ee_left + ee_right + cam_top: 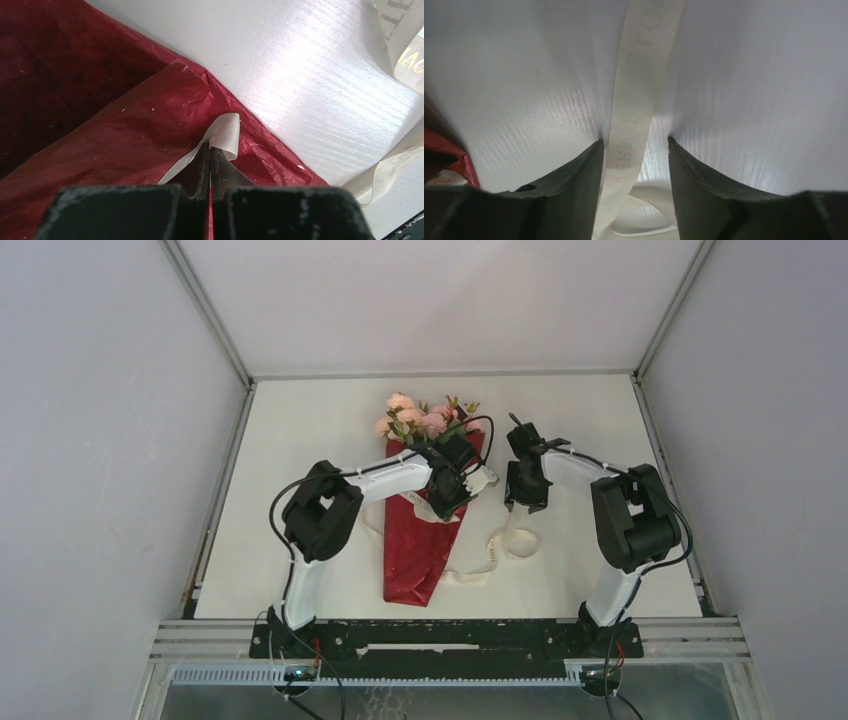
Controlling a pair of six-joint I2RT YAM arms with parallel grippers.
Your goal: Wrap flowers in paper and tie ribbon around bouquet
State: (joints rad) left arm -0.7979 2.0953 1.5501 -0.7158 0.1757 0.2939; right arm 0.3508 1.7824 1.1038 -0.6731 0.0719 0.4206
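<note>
The bouquet lies on the table, its pink flowers (415,418) at the far end of a cone of red paper (415,550). My left gripper (462,483) hovers over the cone's right edge. In the left wrist view it (210,147) is shut on a fold of the cream ribbon (226,135) just above the paper (125,135). My right gripper (522,502) is to the right of the bouquet, open. In the right wrist view a strip of ribbon (631,115) runs loosely between its fingers (579,170), close to the left one, with a clear gap on the right.
The rest of the ribbon (500,545) curls in loops on the white table (300,440) between the cone's tip and my right arm. Grey walls close in both sides and the back. A black rail (450,638) runs along the near edge.
</note>
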